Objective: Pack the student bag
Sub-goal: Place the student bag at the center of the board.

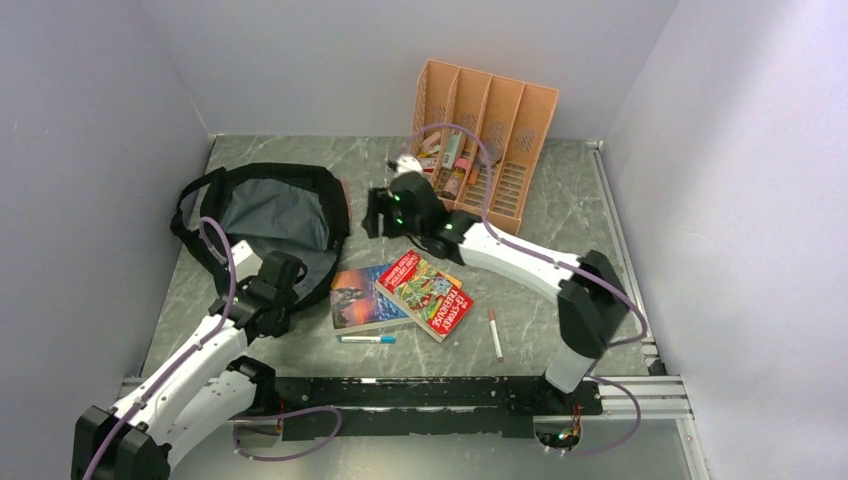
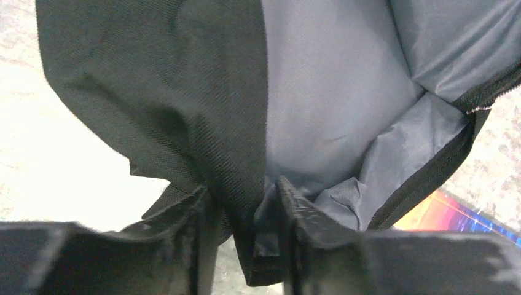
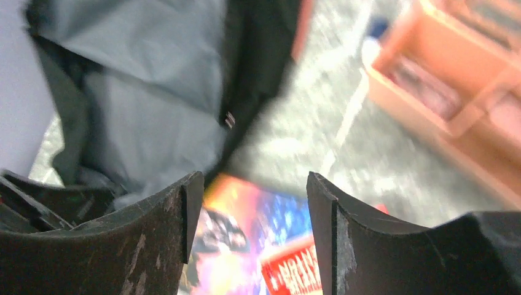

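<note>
The bag [image 1: 262, 212] lies flat at the table's far left, its grey-lined mouth gaping upward and its straps at the far-left end. The title on the red book [image 1: 427, 293] is too small to read. The left gripper [image 2: 242, 200] reaches forward and straddles the bag's near rim, though I cannot tell whether it is pinching. The right gripper [image 3: 255, 184] is stretched leftward beside the bag, jaws apart and empty.

Soft, even light from above fills the top view. The picture is sharp, and only faint shadows lie on the table [image 1: 578, 190] right of the student bag [image 1: 270, 215]. In the left wrist view the table left of the bag burns out to white glare, the bag's weave is crisp, and the left end effector [image 2: 242, 209] below it is out of focus. The right wrist view is smeared by motion: the orange organizer [image 3: 454, 98] right of the bag and the book [image 3: 246, 246] below it blur, while the right end effector [image 3: 249, 203] looks sharp.
</note>
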